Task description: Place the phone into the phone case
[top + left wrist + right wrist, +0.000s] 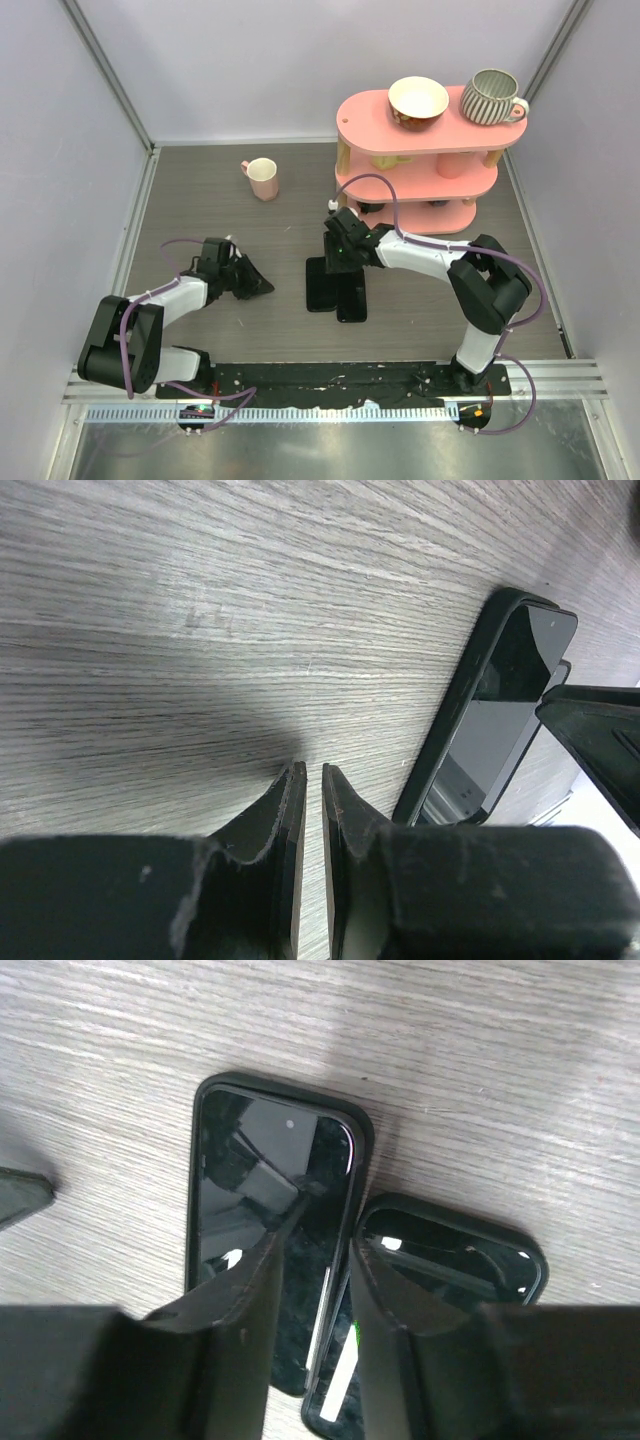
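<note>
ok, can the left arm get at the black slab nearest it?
Probably yes. The left tool lies low beside that slab, only bare table between them. Caveats: the right tool hangs over it and the other slab, so the arms could clash, and the left jaws are almost shut.

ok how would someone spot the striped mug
Find the pink shelf at the table's far right. On its top tier, right of the bowl, stands the mug: grey with dark stripes, unlike the plain pink cup on the table.
</note>
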Motion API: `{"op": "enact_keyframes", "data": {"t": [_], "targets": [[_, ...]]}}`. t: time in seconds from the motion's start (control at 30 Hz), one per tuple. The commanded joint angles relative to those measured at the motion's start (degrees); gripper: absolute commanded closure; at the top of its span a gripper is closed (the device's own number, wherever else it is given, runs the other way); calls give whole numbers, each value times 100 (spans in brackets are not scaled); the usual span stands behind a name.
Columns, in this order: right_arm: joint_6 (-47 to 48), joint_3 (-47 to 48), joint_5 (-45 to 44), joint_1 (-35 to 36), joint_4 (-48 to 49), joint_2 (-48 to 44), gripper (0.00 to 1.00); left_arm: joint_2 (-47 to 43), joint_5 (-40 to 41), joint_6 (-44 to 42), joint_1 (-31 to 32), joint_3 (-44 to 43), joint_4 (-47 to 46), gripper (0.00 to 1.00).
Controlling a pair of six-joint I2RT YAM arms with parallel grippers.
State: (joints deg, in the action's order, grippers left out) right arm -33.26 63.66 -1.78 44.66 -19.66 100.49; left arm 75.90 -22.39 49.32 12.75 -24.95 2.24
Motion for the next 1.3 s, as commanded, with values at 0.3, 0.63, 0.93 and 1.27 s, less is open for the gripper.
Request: {"op": "enact_keyframes", "data": {"t": [0.3, 0.63, 0.93, 1.27], "targets": [[293, 24, -762, 7, -407, -259, 91, 337, -160, 77, 745, -326, -706, 86], [258, -47, -648, 182, -267, -12, 92, 848, -29, 412, 1142, -414, -1191, 89], [56, 252, -569, 613, -135, 366, 93, 426, 560, 421, 1124, -379, -532, 88], [3, 692, -437, 956, -29, 832, 94, 215, 534, 341, 887, -195, -171, 87]]}}
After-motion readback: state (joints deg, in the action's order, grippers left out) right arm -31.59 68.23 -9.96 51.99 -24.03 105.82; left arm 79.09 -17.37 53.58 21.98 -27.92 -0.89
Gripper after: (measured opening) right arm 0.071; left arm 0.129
